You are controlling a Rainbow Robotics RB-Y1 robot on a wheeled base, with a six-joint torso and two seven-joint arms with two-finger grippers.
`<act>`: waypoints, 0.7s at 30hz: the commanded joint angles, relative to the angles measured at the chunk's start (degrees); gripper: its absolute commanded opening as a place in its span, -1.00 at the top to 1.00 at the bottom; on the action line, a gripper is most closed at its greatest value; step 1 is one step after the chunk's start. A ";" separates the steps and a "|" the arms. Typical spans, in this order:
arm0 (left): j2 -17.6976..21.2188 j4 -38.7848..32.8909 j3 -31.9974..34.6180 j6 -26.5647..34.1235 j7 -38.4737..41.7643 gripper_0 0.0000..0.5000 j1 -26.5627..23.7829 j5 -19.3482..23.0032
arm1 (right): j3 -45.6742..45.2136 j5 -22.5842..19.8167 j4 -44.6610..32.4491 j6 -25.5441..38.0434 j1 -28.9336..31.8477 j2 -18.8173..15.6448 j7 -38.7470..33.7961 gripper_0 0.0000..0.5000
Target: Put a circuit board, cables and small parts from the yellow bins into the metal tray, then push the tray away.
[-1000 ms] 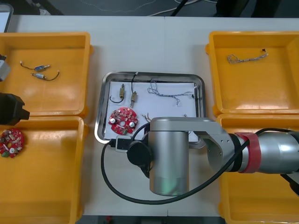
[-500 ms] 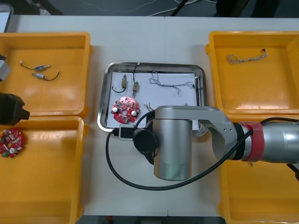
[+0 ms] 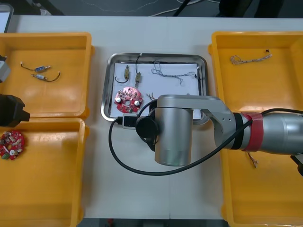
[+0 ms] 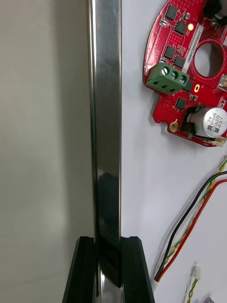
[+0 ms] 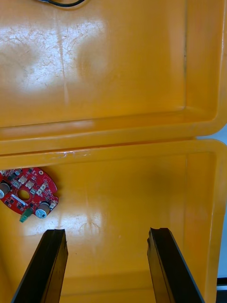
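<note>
- The shiny near rim of the metal tray [image 3: 106, 90], on the tabletop [image 3: 118, 198], is clamped by the right jaws.
- A round red circuit board [image 3: 128, 99] is laid inside it.
- The left jaws are spread apart, empty, over a glossy yellow bin [image 5: 189, 199].

Silver right arm [image 3: 173, 137] carries red band [image 3: 250, 133], black cable [image 3: 112, 153], black claw [image 4: 108, 241].
</note>
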 commanded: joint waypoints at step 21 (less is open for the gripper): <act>2.56 -0.67 1.65 0.43 -3.80 -1.00 0.96 0.40 | 0.50 0.76 13.58 -16.58 -7.37 0.65 6.12 1.00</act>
